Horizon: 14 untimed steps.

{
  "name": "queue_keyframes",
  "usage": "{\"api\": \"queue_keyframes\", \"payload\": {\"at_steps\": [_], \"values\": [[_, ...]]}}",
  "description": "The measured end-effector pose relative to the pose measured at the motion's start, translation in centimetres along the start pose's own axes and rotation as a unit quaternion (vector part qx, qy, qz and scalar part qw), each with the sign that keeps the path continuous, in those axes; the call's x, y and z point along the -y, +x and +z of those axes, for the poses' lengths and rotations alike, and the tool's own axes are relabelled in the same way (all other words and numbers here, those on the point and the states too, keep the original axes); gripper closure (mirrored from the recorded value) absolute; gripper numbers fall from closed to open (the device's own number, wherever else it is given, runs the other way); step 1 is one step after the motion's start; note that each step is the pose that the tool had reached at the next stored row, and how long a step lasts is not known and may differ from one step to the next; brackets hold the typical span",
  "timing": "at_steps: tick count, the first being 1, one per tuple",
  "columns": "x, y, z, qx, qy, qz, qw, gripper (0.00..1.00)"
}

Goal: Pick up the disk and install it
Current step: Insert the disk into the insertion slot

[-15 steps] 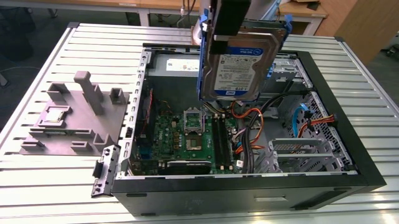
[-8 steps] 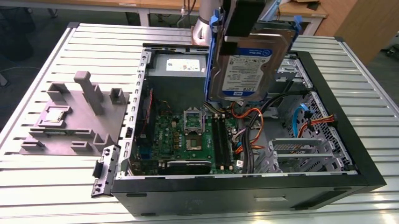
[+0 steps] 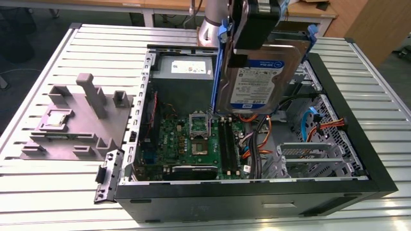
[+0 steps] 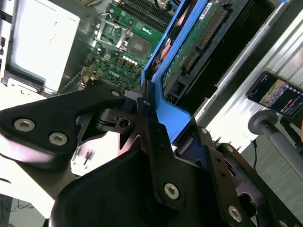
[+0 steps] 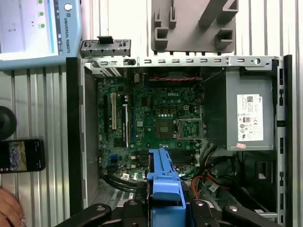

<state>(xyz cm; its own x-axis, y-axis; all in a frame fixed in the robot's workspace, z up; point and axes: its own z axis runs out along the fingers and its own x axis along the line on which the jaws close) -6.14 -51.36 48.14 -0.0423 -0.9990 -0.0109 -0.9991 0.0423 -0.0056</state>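
A slatted white desk (image 3: 51,192) fills the exterior view. On it, right of centre, lies an open black computer case (image 3: 257,204). A grey moulded fixture (image 3: 70,125) stands at the exterior view's left, just beside the case. Inside the case a grey power-supply box (image 3: 183,70) sits toward the upper middle, with the green motherboard (image 3: 192,144) below it and a metal drive cage (image 3: 308,159) at the lower right. In the upper centre the disk (image 3: 257,86) hangs on edge in the air, label facing the camera, above the case's interior and clear of the cage. The pincer (image 3: 251,45) is pinching the disk by its blue bracket, as the second wrist view shows at close range (image 4: 151,113).
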Motion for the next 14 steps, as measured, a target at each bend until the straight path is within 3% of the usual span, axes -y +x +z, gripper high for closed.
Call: {"api": "queue_keyframes", "payload": {"at_steps": [6, 14], "values": [[0.25, 1.03, 0.07, -0.0006, 0.0001, 0.000, 1.0000, 0.63], [2.41, 1.04, 0.16, -0.0006, 0.0001, 0.000, 1.0000, 0.63]]}}
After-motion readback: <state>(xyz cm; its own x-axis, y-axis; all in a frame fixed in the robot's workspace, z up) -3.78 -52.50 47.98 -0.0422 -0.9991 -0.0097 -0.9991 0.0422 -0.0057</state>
